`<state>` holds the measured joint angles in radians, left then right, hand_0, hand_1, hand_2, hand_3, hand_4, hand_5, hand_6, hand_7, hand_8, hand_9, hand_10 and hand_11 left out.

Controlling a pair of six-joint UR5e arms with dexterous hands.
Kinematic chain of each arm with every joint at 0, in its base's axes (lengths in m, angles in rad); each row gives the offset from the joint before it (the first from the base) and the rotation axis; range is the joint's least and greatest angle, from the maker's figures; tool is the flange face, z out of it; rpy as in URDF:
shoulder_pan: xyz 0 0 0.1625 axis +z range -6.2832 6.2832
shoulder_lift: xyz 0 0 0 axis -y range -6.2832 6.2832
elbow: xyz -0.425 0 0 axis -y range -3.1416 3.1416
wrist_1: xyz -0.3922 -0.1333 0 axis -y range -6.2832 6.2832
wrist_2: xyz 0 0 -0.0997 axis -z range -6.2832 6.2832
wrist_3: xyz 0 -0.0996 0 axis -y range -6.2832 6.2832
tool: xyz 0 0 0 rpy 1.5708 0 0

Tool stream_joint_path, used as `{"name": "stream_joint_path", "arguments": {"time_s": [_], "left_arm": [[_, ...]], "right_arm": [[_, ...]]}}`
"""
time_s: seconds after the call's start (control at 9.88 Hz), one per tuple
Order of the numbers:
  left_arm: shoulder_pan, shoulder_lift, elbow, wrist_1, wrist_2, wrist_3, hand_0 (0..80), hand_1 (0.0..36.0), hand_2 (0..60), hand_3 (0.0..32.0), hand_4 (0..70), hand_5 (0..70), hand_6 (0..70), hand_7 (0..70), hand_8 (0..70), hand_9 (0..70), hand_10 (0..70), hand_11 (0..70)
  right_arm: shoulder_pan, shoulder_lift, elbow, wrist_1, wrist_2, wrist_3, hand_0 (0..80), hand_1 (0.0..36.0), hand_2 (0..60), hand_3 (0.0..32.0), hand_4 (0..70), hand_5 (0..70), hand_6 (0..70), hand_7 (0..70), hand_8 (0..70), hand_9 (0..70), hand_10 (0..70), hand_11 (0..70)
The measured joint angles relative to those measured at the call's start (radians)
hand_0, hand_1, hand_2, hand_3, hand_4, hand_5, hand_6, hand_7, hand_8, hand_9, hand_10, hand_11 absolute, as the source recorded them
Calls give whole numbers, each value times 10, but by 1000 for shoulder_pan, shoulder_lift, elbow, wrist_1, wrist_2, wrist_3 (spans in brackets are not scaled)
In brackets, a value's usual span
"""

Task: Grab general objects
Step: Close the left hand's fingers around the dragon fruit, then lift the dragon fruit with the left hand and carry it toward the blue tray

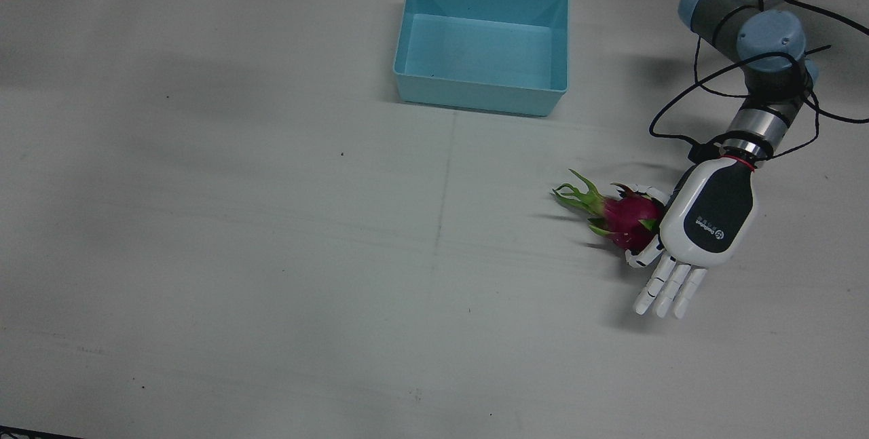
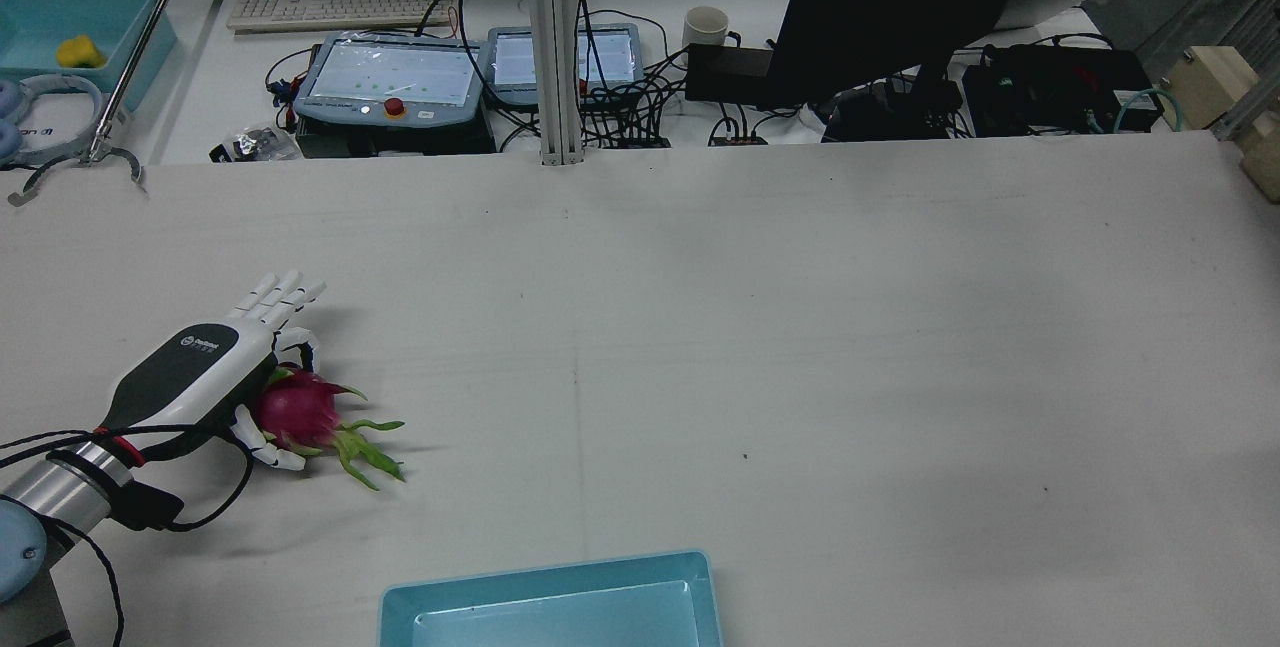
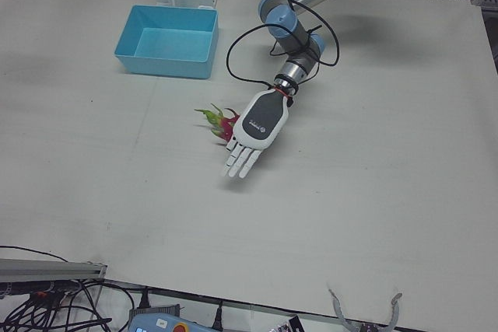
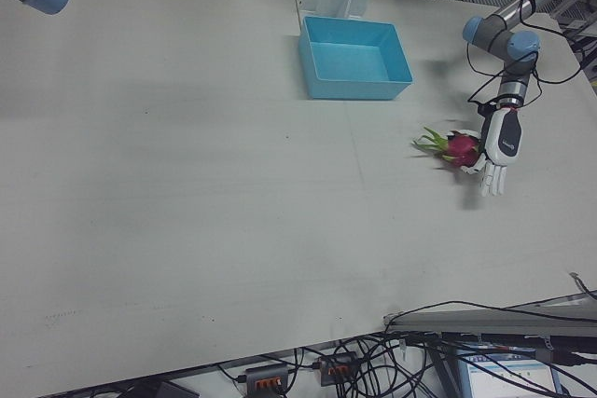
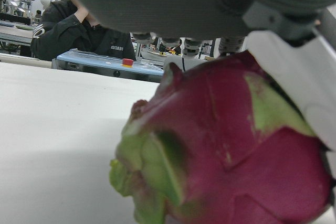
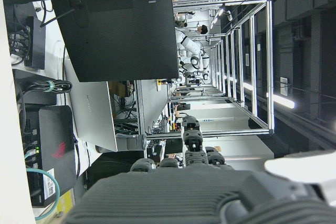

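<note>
**On the left half of the table: dragon fruit tucked under the left hand's palm**

Beside the left hand, on its inner side toward the table's middle, lies the dragon fruit, resting on the white table well apart from the blue bin. The fruit's long axis runs roughly crosswise to the hand: its round pink body sits against the palm, and its green leafy tips point away from the hand, toward the table's centre line. In the rear view the same arrangement shows, with the pink body at the palm's edge and the leaves trailing off toward the middle.

The hand is palm-down and mostly spread: its long fingers stretch straight out past the fruit, touching nothing. Two shorter digits, the thumb among them, curl around the body from either side. Whether they press it firmly cannot be told. The left hand view shows the fruit filling the frame just below the palm.

The right hand shows only in its own view, well away from the fruit and apparently empty, fingers barely visible. Likely, the left hand next needs to lift the fruit.
</note>
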<state>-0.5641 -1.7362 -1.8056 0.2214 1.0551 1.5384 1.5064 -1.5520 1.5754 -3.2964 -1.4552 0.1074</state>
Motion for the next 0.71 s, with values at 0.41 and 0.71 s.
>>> {"name": "stream_joint_path", "arguments": {"time_s": [0.41,0.71], "left_arm": [[-21,-10,-73,4,207,-90,499,360,600,0,388,565,0,129,1,11,23,56],[-94,-57,-134,89,415,-194,509,360,600,0,418,578,18,177,13,21,0,14]], "right_arm": [[0,0,0,0,0,0,0,0,0,0,0,0,0,0,0,0,0,0],[0,0,0,0,0,0,0,0,0,0,0,0,0,0,0,0,0,0]]}}
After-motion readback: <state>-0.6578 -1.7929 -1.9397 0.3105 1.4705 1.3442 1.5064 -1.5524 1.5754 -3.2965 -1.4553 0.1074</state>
